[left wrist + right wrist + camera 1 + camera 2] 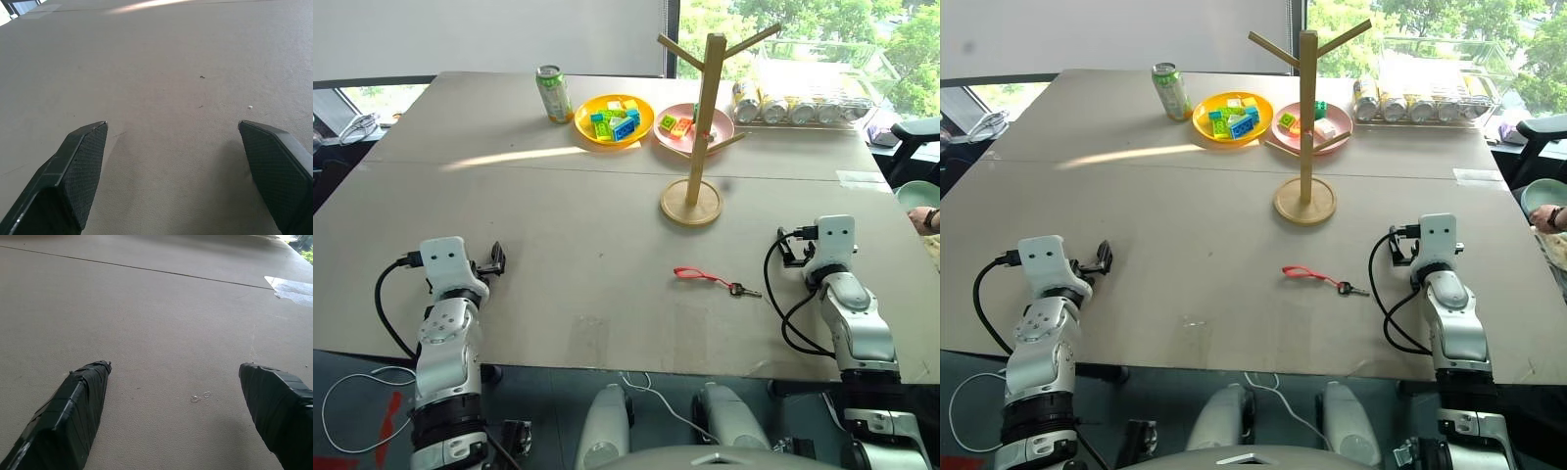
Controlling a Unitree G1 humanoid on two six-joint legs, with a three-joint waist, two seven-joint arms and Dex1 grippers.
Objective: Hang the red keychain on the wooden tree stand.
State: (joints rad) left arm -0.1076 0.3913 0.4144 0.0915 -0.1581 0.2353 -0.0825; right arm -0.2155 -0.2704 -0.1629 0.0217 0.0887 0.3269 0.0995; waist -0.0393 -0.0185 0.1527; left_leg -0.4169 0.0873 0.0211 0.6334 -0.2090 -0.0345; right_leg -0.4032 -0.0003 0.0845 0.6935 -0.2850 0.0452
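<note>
Both tools (173, 142) (173, 382) level, jaws wide.

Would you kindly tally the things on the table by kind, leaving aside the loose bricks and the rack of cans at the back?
Plates: 2 (yellow, pink)
Green can: 1
Wooden tree stand: 1
Red keychain: 1
Total: 5

Bright daylight enters through the windows at the upper right of the frame. A sunlit streak glares across the grey-beige tabletop (509, 156). Shadows are soft, focus sharp
</note>
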